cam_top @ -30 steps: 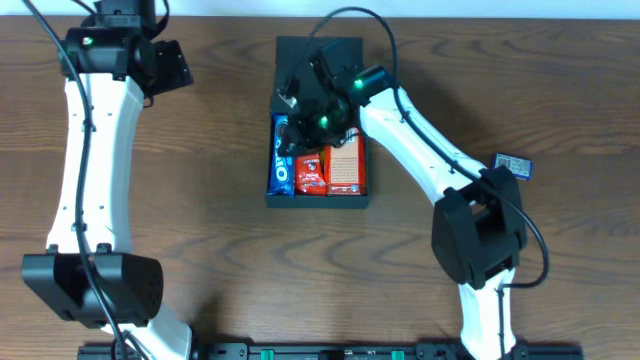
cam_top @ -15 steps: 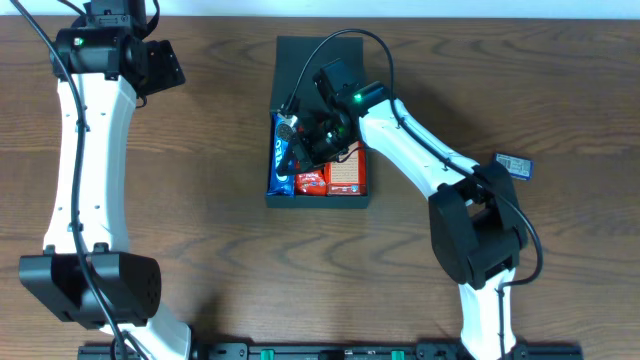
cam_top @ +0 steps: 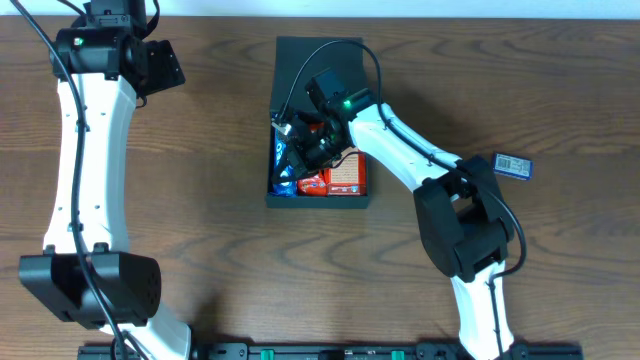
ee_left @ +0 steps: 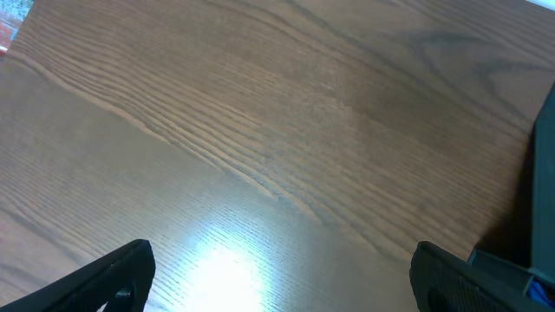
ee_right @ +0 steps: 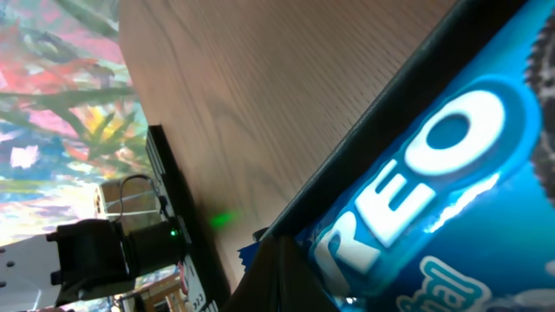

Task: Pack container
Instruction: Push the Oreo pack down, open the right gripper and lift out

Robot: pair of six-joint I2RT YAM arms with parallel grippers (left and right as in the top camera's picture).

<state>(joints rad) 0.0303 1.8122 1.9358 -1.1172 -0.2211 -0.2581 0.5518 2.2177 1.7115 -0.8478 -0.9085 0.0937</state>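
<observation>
A robot's right end effector (cam_top: 298, 140) hangs low inside the black container (cam_top: 318, 202), which lies on the wooden counter (cam_top: 200, 200) close to its far edge, about midway between the left and right edges. The container's flat lid (cam_top: 290, 48) is folded open toward the far edge.

Three snacks sit side by side in the tray. A blue Oreo packet (cam_top: 281, 170) runs along the left wall, a red packet (cam_top: 312, 184) is next to it, and an orange carton (cam_top: 346, 176) is against the right wall. The right end effector is clenched directly above the near end of the Oreo packet. In the right wrist view the packet's white lettering (ee_right: 434, 156) fills part of the frame's right half, with the container's dark wall beside it. Whether the closed fingers pinch the wrapper or only press near it cannot be told.

The left end effector (cam_top: 160, 65) is parked above the far left corner of the counter, well apart from the container. It is released, its two fingers (ee_left: 121, 273) spread wide over bare wood with nothing between them.

A small blue packet (cam_top: 513, 166) lies alone toward the counter's right edge, well clear of the container.
</observation>
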